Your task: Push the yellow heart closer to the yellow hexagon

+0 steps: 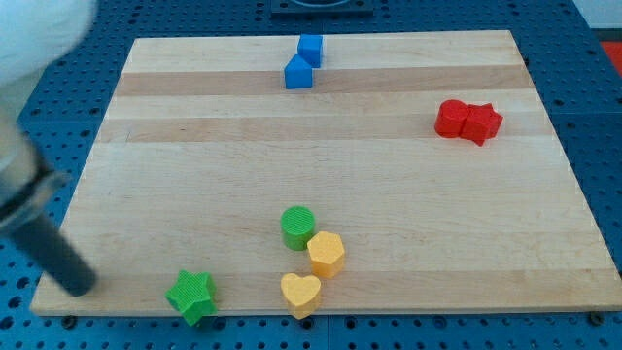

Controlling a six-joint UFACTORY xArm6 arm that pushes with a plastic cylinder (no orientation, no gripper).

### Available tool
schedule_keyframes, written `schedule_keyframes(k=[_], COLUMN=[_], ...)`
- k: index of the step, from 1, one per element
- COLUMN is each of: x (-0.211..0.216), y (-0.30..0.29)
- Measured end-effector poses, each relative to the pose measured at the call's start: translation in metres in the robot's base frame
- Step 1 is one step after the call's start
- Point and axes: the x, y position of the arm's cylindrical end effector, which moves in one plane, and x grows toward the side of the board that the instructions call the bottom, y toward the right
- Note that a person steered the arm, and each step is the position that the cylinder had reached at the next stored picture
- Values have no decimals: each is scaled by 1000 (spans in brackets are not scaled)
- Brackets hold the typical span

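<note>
The yellow heart lies near the board's bottom edge, at the middle. The yellow hexagon sits just above and to the right of it, almost touching. My tip is the end of the dark rod at the view's bottom left, at the board's left edge. It is far to the left of the yellow heart, beyond the green star.
A green cylinder touches the hexagon's upper left. A green star lies at the bottom left. Two blue blocks sit at the top middle. Two red blocks sit at the right. The wooden board lies on a blue pegboard.
</note>
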Motion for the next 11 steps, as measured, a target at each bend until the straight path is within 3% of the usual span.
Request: schedule_keyframes(k=[1, 2, 6, 8, 9, 11], x=[12, 14, 14, 12, 12, -50], y=[10, 109, 158, 342, 307, 337])
